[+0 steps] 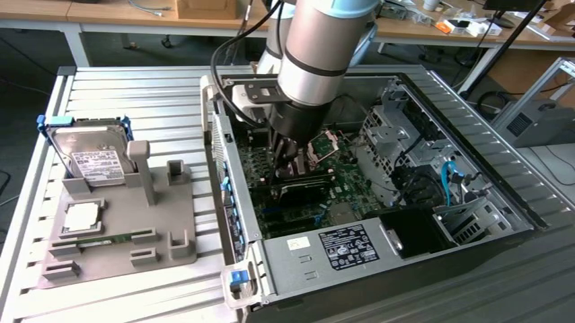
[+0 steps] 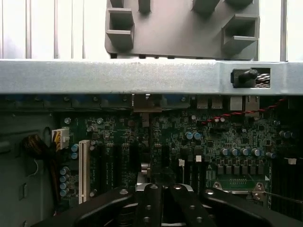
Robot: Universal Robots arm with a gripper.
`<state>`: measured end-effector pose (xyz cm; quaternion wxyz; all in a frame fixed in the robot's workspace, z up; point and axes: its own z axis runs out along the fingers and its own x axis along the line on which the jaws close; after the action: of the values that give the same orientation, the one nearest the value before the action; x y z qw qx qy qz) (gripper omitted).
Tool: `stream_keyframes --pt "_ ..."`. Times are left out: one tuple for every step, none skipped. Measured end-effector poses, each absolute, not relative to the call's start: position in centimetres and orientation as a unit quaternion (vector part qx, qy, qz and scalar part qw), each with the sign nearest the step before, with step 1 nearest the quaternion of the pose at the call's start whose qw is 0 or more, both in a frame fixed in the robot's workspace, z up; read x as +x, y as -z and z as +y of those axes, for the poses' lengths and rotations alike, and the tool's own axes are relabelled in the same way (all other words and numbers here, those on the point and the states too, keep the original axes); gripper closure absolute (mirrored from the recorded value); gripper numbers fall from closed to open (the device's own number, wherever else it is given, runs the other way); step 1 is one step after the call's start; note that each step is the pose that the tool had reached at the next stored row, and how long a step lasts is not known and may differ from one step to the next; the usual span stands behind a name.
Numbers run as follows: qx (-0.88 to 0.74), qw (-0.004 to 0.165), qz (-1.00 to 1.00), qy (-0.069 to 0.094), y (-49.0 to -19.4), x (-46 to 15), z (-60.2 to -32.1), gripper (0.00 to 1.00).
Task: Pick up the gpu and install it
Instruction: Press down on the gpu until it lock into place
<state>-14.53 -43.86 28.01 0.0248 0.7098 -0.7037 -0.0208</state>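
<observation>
The gripper (image 2: 161,189), pinching the gpu (image 2: 143,142) edge-on, hovers over the motherboard (image 2: 213,142); seating it needs exact slot alignment.

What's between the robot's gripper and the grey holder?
In the wrist view, the green motherboard and then the case's silver metal wall lie between the gripper and the grey holder.

One open grey metal computer case (image 1: 378,262), one green motherboard (image 1: 306,182), one silver hard drive (image 1: 90,158), one grey plastic fixture tray (image 1: 117,249), one white slatted bench (image 1: 117,87).
</observation>
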Motion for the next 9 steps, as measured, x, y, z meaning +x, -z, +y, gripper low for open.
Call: stream_keyframes --pt "0.71 0.025 -0.704 0.021 -28.0 -14.55 -43.96 0.89" --pt "0.71 0.025 -0.704 0.021 -27.99 -14.57 -44.09 0.89" --pt "0.71 0.025 -0.704 0.021 -27.99 -14.57 -44.18 0.89" --pt "0.71 0.025 -0.704 0.021 -27.97 -14.58 -44.22 0.89" --pt "0.71 0.025 -0.704 0.021 -27.94 -14.57 -44.21 0.89" --pt "0.71 0.025 -0.704 0.021 -27.89 -14.58 -44.21 0.89" --pt "0.71 0.025 -0.704 0.021 -27.84 -14.58 -44.22 0.89" --pt "0.71 0.025 -0.704 0.021 -27.76 -14.58 -44.22 0.89" --pt "0.71 0.025 -0.704 0.021 -27.7 -14.57 -44.22 0.89"
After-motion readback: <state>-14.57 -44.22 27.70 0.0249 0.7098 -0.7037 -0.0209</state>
